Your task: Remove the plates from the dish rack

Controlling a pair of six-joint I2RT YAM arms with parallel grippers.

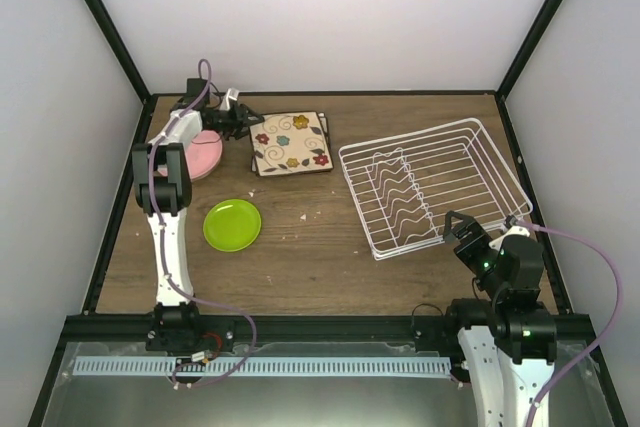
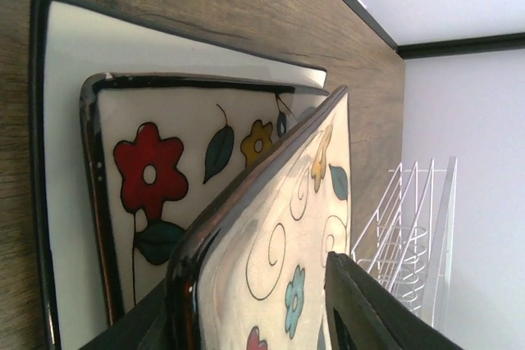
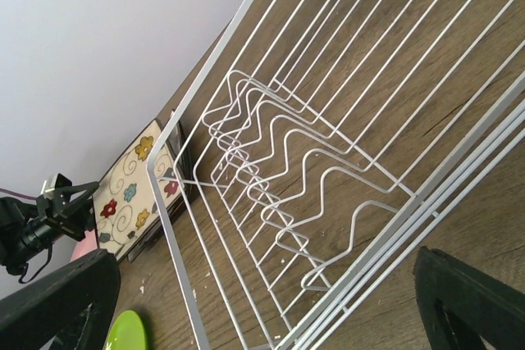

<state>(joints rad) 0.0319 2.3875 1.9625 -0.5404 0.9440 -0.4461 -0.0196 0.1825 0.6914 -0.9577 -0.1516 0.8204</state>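
Observation:
The white wire dish rack (image 1: pixel 408 137) stands at the right and holds no plates. A stack of square cream plates (image 1: pixel 290 144) lies at the back centre. In the left wrist view the top flowered plate (image 2: pixel 279 260) leans tilted over a second flowered plate (image 2: pixel 164 170) and a plain one (image 2: pixel 66 120). My left gripper (image 2: pixel 254 325) straddles the tilted plate's near edge, open, with a gap at the right finger (image 2: pixel 369 309). A pink plate (image 1: pixel 207 154) and a lime-green plate (image 1: pixel 232 224) lie at the left. My right gripper (image 3: pixel 262 309) hovers open over the rack's near side (image 3: pixel 174 235).
White walls with black frame posts close in the wooden table on three sides. The left arm (image 1: pixel 165 187) reaches over the pink plate toward the stack. The right arm's base (image 1: pixel 505 317) sits at the near right edge.

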